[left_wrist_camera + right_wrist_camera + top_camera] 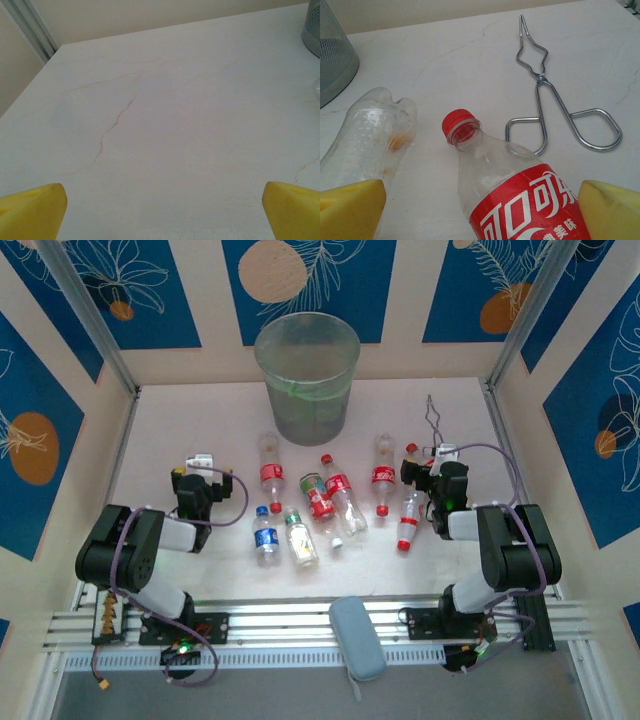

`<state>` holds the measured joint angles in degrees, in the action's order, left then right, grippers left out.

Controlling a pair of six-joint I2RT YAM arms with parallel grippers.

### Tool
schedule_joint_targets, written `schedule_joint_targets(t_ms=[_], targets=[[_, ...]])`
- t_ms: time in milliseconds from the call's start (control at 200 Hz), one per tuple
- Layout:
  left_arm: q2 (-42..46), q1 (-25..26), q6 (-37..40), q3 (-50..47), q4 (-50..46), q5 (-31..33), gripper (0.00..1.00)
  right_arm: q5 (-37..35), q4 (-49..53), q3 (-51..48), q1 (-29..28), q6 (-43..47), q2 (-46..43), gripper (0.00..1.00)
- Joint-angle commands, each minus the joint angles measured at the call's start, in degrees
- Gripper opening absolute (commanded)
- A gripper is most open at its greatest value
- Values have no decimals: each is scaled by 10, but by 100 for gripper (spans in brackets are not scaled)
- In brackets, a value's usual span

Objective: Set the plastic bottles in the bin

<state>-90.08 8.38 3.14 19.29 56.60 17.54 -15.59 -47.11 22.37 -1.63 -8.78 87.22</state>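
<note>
Just ahead of right gripper (480,200), apart around a bottle (520,200): tongs (540,79). Left gripper (162,192) apart too. Bin (307,370) beyond, inside unclear.

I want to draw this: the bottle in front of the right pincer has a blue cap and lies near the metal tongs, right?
Not quite. The cap is red, not blue, as the right wrist view shows. The bottle does lie in front of the right pincer, near the metal tongs.

White Chinese Coca-Cola script — 可口可乐 — on the red label (535,212) of a plastic bottle (487,165); smaller characters beneath, unclear.
</note>
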Motion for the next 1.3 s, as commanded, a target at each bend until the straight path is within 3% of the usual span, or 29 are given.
schedule_joint_targets(t_ms=[0, 270, 430, 560, 700, 945, 1140, 1296], targets=[[-1, -7, -4, 6, 15, -10, 100, 6, -12, 3, 2, 6, 0, 99], [7, -20, -15, 11, -1, -19, 100, 8, -13, 2, 4, 5, -1, 99], [99, -18, -14, 50, -155, -14, 100, 26, 54, 30, 13, 0, -25, 99], [169, -17, -21, 75, -229, -1, 100, 33, 207, 94, 9, 5, -70, 99], [235, -17, -62, 164, -439, 6, 99, 14, 316, 136, -3, -3, -129, 99], [346, -17, -172, 267, -743, -9, 96, -18, 731, 296, -58, -119, -193, 99], [378, -17, -239, 353, -874, -101, 92, -20, 934, 373, -111, -164, -165, 96], [355, -17, -277, 447, -899, -210, 89, 9, 984, 381, -111, -190, -129, 91]])
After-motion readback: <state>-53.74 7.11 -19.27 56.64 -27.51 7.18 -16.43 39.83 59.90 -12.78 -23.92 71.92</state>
